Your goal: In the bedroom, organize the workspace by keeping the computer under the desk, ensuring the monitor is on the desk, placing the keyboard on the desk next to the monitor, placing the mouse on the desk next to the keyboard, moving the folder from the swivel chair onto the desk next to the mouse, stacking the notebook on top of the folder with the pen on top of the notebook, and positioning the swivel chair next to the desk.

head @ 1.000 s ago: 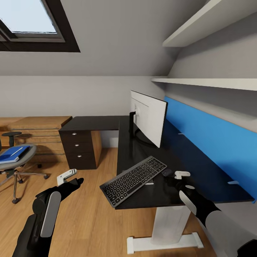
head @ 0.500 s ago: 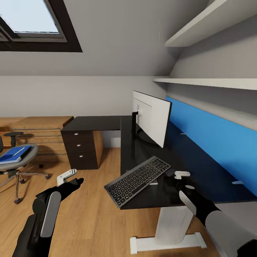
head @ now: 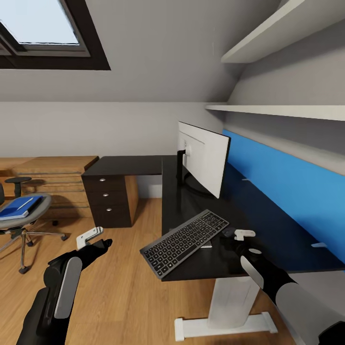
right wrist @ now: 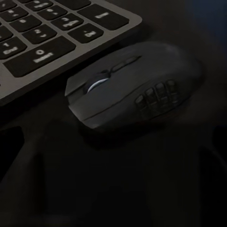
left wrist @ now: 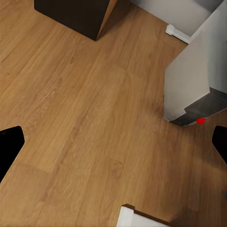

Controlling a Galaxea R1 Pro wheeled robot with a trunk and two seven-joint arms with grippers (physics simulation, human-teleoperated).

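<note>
Black L-shaped tabletop (head: 268, 225) on white legs, set against a wall with a blue panel (head: 287, 187) and 2 white shelves (head: 282, 111) above. Monitor (head: 203, 158): upright on the tabletop, pale back turned toward the room, round black stand beneath. Keyboard (head: 186, 236): flat on the tabletop in front of the monitor, laid at an angle, its near corner reaching the front edge. Mouse (head: 227, 232): black, on the tabletop just beside the keyboard's far end; in the right wrist view the mouse (right wrist: 137, 87) lies close beside the keyboard (right wrist: 56, 38), side buttons visible. Right gripper (head: 242, 235): hovers over the tabletop next to the mouse; whether its fingers are spread or pressed together cannot be told. Left gripper (head: 92, 237): held over the wood floor (head: 120, 287), clear of the tabletop, fingers spread with nothing between them; its wrist view looks down on the floor (left wrist: 85, 118) and the grey-white computer (left wrist: 196, 80) standing on it. Black drawer unit (head: 108, 199) with 3 round knobs: under the tabletop's short wing. Swivel chair (head: 21, 215): well apart from the tabletop, at the room's left, carrying the blue folder (head: 19, 207) on its seat, with a slim white pen (head: 24, 203) lying on top. Wooden chest (head: 55, 184): behind the chair. Skylight (head: 43, 28): in the sloped ceiling.
</note>
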